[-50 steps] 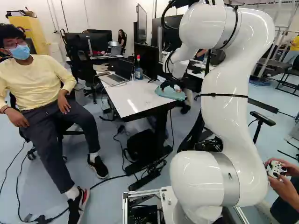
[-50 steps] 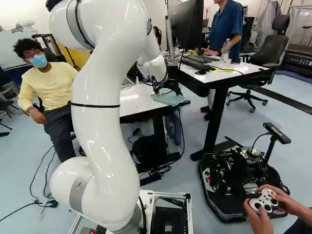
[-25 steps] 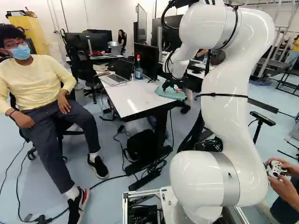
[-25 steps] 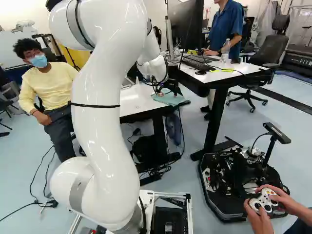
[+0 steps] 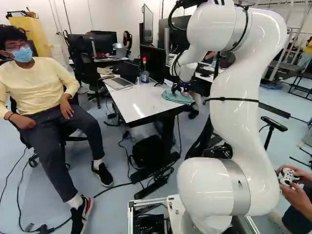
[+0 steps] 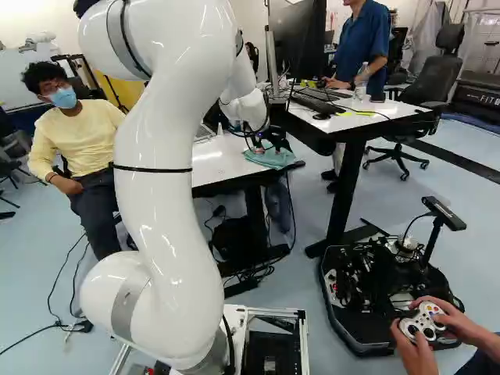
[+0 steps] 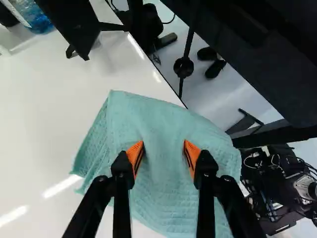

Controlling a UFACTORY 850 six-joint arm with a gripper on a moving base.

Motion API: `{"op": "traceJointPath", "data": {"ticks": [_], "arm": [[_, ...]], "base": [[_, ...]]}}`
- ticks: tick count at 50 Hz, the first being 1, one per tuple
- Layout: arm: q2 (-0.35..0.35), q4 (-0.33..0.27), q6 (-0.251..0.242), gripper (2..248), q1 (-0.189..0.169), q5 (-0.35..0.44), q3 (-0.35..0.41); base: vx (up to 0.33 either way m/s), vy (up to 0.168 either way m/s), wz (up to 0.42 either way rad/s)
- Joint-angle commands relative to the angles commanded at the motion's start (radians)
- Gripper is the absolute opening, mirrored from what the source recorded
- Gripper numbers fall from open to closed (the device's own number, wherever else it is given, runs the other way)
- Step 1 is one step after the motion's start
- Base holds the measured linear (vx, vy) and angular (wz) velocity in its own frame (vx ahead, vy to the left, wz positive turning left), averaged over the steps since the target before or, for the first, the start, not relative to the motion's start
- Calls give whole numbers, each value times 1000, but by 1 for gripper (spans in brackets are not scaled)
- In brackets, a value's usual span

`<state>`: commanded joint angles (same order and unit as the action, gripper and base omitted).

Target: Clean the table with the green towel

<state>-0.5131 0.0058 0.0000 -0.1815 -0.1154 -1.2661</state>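
You are reaching the pick-up stage of this job, by the look of it, with the wiping itself waiting to be done. The green towel (image 5: 174,97) is lying folded and rumpled on the counter (image 5: 139,102), over by the corner nearest the arm (image 6: 168,156), and it is reaching the counter's edge. Your tool (image 7: 163,154) is standing right over it, its two fingers spreading a fair way apart, one orange pad (image 7: 134,154) on each side of a soft bulge in the cloth. You are not showing a firm pinch on it: the pads seem to be meeting or nearly meeting the cloth, but nothing is looking squeezed, so the tool is counting as open. So far you are having the tool lined up with the towel; the grip, the strokes across the white top and the finish are all remaining. You are probably needing to close on that bulge next, then drag the towel inward, away from the edge, since it could be slipping off there. Further along, you are facing a laptop (image 5: 118,83) and a bottle (image 5: 145,76) on the same counter, and wide strokes could be bumping them.
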Motion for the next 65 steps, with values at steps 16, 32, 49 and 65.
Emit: {"op": "traceJointPath", "data": {"ticks": [16,32,49,65], "arm": [[0,0,0,105,0,0,0],[0,0,0,69,0,6,0],[0,0,0,37,0,6,0],[0,0,0,29,0,6,0]], "base": [[0,0,0],[0,0,0],[0,0,0],[0,0,0]]}}
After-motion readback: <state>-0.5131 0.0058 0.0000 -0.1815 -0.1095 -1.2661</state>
